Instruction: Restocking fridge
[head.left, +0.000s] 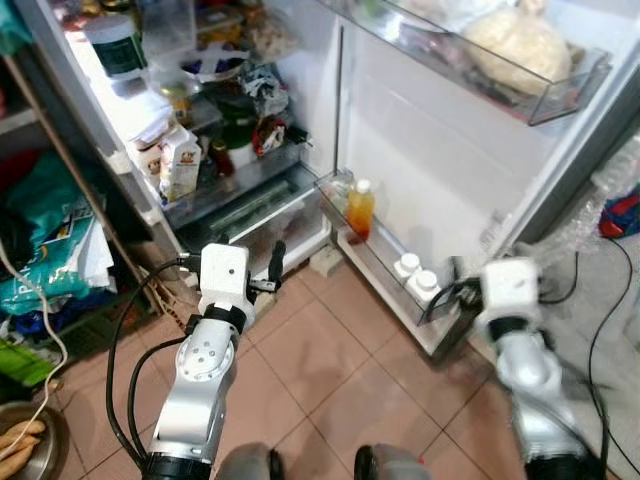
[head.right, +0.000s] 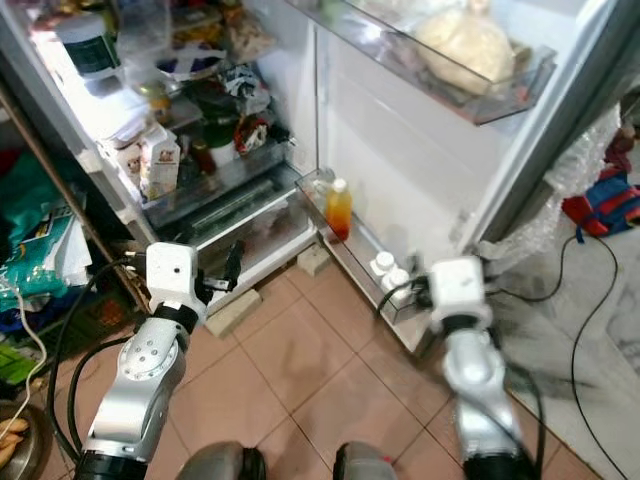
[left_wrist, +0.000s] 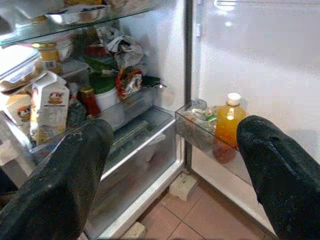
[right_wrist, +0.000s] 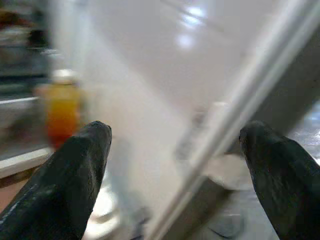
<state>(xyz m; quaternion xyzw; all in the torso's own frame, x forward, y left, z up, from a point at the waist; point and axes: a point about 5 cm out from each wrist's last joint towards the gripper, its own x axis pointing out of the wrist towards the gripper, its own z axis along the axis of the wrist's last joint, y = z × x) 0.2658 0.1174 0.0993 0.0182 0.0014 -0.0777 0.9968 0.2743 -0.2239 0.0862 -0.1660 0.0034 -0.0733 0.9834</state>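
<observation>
Right gripper (right_wrist: 175, 175) spread, empty, near outer end of lower door bin (head.left: 380, 262); view blurred, probably reaching for door edge. Left gripper (left_wrist: 172, 170) spread, empty, facing orange bottle (head.left: 360, 208). Keep fingers clear of white bottles (head.left: 416, 276).

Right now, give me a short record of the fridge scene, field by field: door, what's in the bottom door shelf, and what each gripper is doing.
fridge door: open, swung to the robot's right
bottom door shelf: orange juice bottle upright at the hinge end; two white-capped bottles nearer the outer end
top door shelf: pale bagged bundle
left gripper: open, empty, facing the fridge's lower shelves
right gripper: open, empty, by the outer end of the bottom door shelf
floor: tiled
</observation>
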